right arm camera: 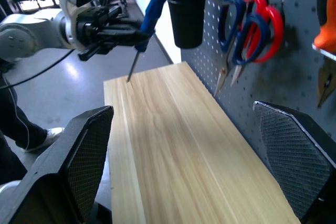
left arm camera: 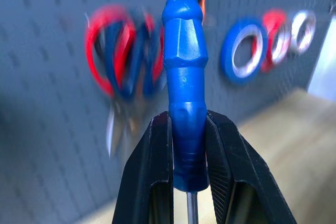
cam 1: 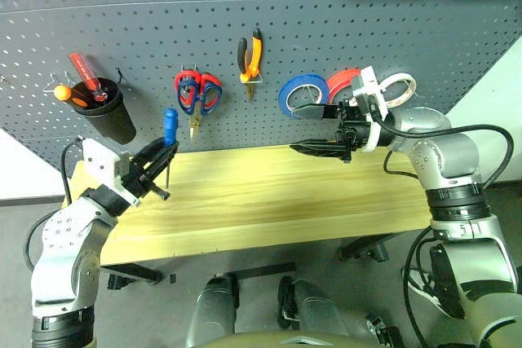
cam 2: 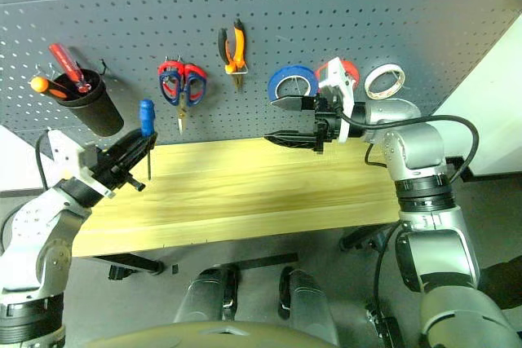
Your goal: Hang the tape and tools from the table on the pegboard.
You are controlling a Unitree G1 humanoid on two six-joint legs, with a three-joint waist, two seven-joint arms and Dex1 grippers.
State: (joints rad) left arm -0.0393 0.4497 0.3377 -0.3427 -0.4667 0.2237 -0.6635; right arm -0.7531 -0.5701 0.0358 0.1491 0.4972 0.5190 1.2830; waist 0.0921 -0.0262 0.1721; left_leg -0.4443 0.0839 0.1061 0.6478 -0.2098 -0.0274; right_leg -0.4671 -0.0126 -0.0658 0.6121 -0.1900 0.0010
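Pegboard (cam 1: 326, 22) already carries blue tape (cam 1: 302, 94), pliers (cam 1: 251, 56), scissors (cam 1: 198, 94); worktop (cam 1: 269, 193) bare. Left gripper (left arm camera: 188, 182) jaws pinch the blue screwdriver (cam 1: 170, 128) low on its handle, so it could pivot or slip. Right gripper (right arm camera: 184, 156) jaws spread, empty.

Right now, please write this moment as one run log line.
left gripper: shut on blue screwdriver | right gripper: open, holds nothing | blue tape, pliers: on pegboard
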